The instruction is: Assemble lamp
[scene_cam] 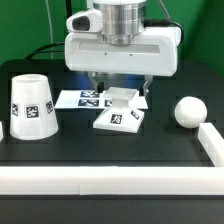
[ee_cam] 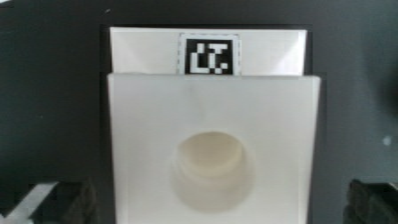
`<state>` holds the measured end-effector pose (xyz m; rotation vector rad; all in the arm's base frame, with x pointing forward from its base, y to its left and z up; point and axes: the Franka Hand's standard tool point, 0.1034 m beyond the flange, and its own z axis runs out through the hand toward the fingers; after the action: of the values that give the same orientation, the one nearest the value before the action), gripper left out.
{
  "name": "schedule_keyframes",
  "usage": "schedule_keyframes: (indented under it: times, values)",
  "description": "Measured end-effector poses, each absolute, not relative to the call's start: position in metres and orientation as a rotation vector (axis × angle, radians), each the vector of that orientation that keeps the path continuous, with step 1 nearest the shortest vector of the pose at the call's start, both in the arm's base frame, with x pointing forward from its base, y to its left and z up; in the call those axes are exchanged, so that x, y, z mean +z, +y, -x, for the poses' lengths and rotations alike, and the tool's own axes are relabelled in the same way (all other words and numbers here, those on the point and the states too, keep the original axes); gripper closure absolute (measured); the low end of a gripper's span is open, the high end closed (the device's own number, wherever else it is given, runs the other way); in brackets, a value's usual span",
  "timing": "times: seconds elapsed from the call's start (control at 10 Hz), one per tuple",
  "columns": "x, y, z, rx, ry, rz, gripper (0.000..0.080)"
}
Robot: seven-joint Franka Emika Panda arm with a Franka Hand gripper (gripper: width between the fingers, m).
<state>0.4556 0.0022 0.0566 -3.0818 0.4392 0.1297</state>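
Hovering over the lamp base (scene_cam: 120, 118), the gripper (scene_cam: 120, 88) looks spread wide, holding nothing. Centre both fingers squarely before squeezing.

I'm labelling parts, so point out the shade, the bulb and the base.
shade (scene_cam: 32, 105): exterior view, its side wall.
bulb (scene_cam: 187, 110): exterior view, the ball's middle.
base (scene_cam: 120, 118): exterior view, tag on its top.

Black tabletop (scene_cam: 110, 150), white rail (scene_cam: 100, 178), green backdrop (scene_cam: 25, 25)

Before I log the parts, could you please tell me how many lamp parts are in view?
3. The shade stands at the exterior view's left, the base lies mid-table below the pincer, and the bulb rests at its right. None seems hidden.
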Motion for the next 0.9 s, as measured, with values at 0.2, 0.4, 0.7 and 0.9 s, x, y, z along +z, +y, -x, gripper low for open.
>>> schedule_keyframes:
  times: [0.2, 0.4, 0.7, 0.9]
  values:
    - [0.0537, 0.0011, -0.4540, 0.138, 0.426, 3.084, 0.0099]
    - [0.0539, 0.0018, -0.4543, 0.137, 0.421, 3.085, 0.0266]
    - [0.0539, 0.0022, -0.4543, 0.137, 0.417, 3.085, 0.0266]
    - [0.0539, 0.0023, -0.4543, 0.137, 0.417, 3.085, 0.0266]
